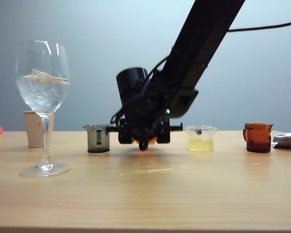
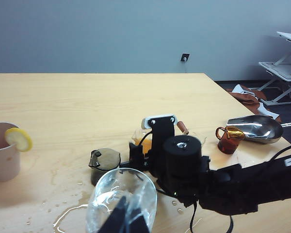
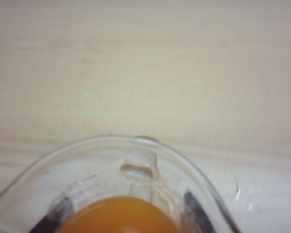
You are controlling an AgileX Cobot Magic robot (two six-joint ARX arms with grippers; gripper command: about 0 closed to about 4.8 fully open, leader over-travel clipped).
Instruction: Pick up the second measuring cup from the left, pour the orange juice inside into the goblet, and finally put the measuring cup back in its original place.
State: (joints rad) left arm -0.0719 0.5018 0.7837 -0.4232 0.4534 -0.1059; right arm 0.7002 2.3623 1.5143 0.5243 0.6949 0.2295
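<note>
The second measuring cup (image 3: 136,167), small and clear, is held just off the wooden table with orange juice (image 3: 119,216) inside. My right gripper (image 1: 143,138) reaches down over it; its dark fingers (image 3: 196,213) press the cup's wall on both sides, shut on it. In the exterior view only a glimpse of orange juice (image 1: 153,140) shows behind the gripper. The goblet (image 1: 42,82) stands at the left, holding clear liquid and ice. My left gripper (image 2: 128,221) hangs just in front of the goblet (image 2: 106,194) in the left wrist view, fingers together, holding nothing.
A smoky grey cup (image 1: 98,138) stands just left of the right gripper, a clear cup of pale yellow liquid (image 1: 201,139) to its right, then an amber cup (image 1: 257,137). A paper cup with a lemon slice (image 2: 5,150), a steel scoop (image 2: 257,128) and a water puddle (image 2: 72,213) are nearby.
</note>
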